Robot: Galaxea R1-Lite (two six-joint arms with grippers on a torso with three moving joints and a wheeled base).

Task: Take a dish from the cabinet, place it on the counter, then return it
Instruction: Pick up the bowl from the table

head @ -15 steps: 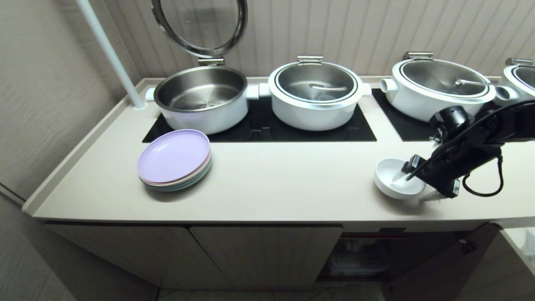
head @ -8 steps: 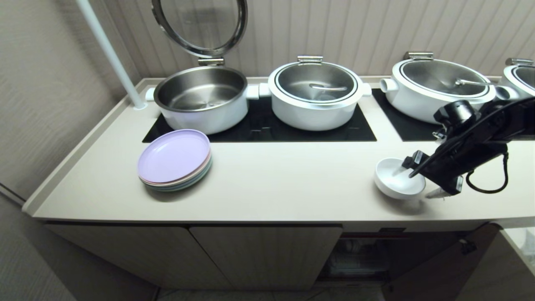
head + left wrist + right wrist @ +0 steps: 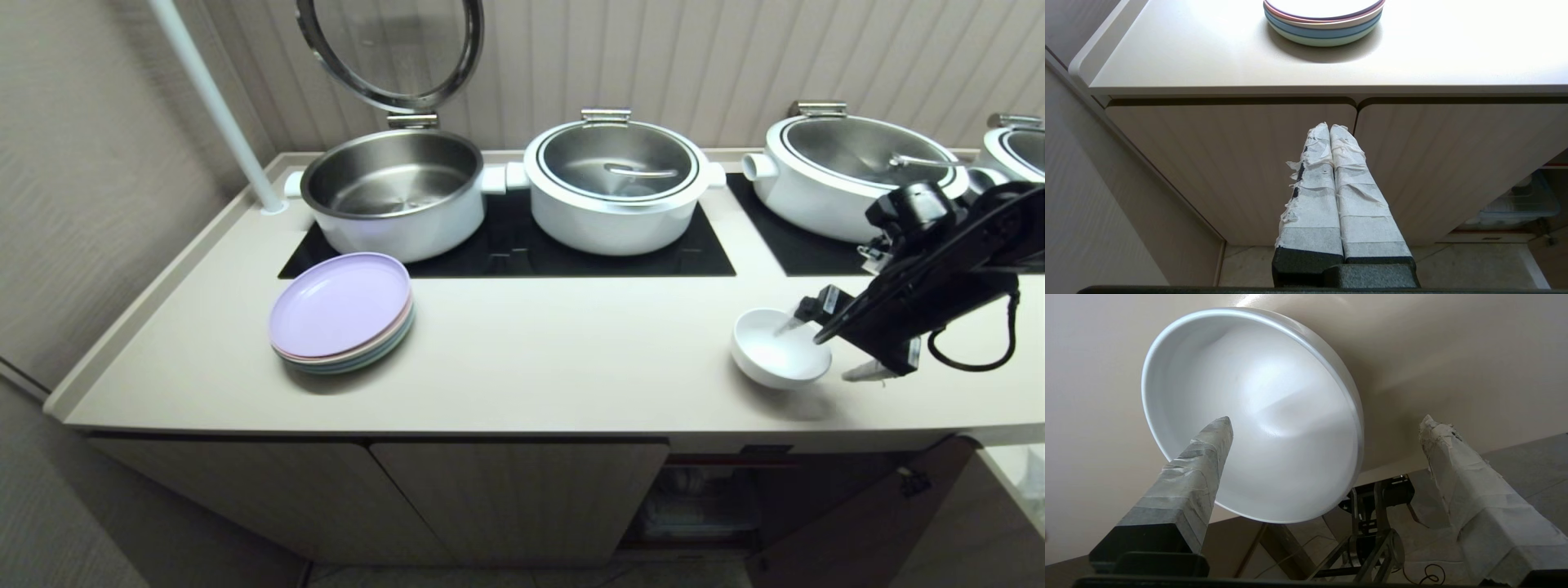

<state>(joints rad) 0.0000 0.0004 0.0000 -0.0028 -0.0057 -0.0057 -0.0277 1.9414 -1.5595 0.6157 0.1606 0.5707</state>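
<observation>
One bowl (image 3: pixel 780 357) stands upright on the counter (image 3: pixel 571 359), near the front edge toward the robot's right, well apart from the stack of plates (image 3: pixel 343 314) on the left. It rests on its own foot with nothing else in contact underneath, so the first two steps of the task, removal from the cabinet (image 3: pixel 522 498) and placement on the counter, read as complete.

Right gripper (image 3: pixel 829 349): jaws spread wide and holding nothing. One taped finger (image 3: pixel 1204 465) hangs inside the bowl above its inner surface; the other finger (image 3: pixel 1453 457) stands outside the rim with a clear gap between it and the wall. The rim lies between the two fingers, untouched on the outer side; contact on the inner side cannot be confirmed.

Left gripper (image 3: pixel 1331 130): fingers pressed together, empty, parked low in front of the closed cabinet doors (image 3: pixel 1233 163).

Remaining work, as judged from this state: draw the open right gripper back clear of the bowl and leave the bowl standing on the counter. The cooking pots (image 3: pixel 616 184) at the back take no part in the task.
</observation>
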